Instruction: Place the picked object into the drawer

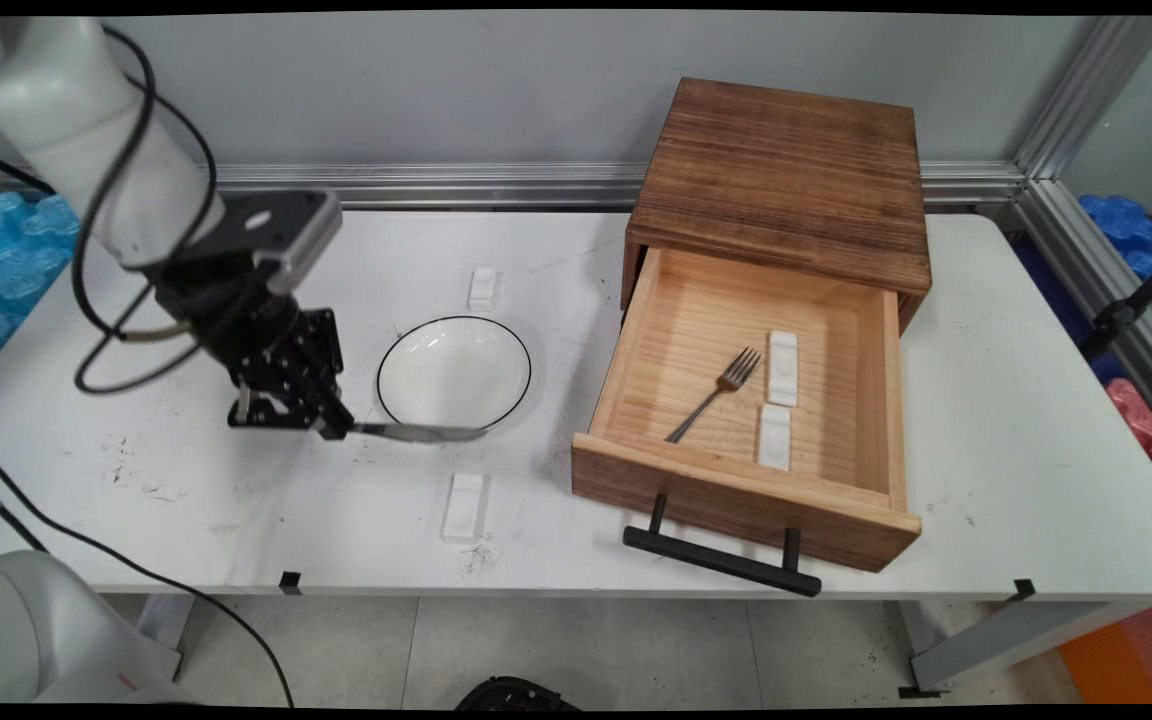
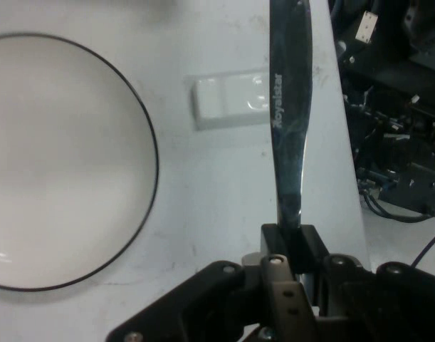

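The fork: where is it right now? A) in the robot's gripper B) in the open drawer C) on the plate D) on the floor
B: the fork lies in the open drawer beside two white rests, while the gripper holds a knife.

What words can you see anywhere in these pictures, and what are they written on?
"Royalstar" (the letters are a bit blurry, so this is my best reading): on the flat metal blade of the knife held in the gripper, seen in the hand view.

No other readable text: the plate, fork, wooden drawer box and the white rests on the table carry no words that I can make out.
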Action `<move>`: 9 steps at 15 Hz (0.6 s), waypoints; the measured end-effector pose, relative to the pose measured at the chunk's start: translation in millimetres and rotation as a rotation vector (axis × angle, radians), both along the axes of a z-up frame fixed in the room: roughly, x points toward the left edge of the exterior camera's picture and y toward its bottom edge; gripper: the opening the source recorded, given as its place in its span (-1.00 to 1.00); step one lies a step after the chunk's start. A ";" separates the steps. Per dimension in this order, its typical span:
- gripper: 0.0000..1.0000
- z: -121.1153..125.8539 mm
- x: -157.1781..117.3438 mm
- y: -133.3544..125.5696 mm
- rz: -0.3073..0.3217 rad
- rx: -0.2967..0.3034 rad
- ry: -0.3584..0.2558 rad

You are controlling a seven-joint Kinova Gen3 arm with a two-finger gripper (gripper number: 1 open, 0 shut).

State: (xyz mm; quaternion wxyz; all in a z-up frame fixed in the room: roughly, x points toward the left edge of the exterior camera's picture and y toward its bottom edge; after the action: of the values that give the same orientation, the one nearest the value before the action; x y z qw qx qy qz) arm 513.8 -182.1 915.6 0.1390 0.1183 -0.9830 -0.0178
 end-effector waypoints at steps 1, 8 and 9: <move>-1.00 9.5 -1.7 -3.2 0.001 -0.002 0.003; -1.00 68.9 -43.7 -44.2 -0.006 -0.033 0.063; -1.00 75.7 -52.7 -51.6 -0.009 -0.041 0.072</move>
State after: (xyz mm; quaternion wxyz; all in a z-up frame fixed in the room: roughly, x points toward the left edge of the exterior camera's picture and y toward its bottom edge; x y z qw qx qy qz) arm 461.2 -233.7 991.2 0.1767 0.1105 -0.9780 -0.0025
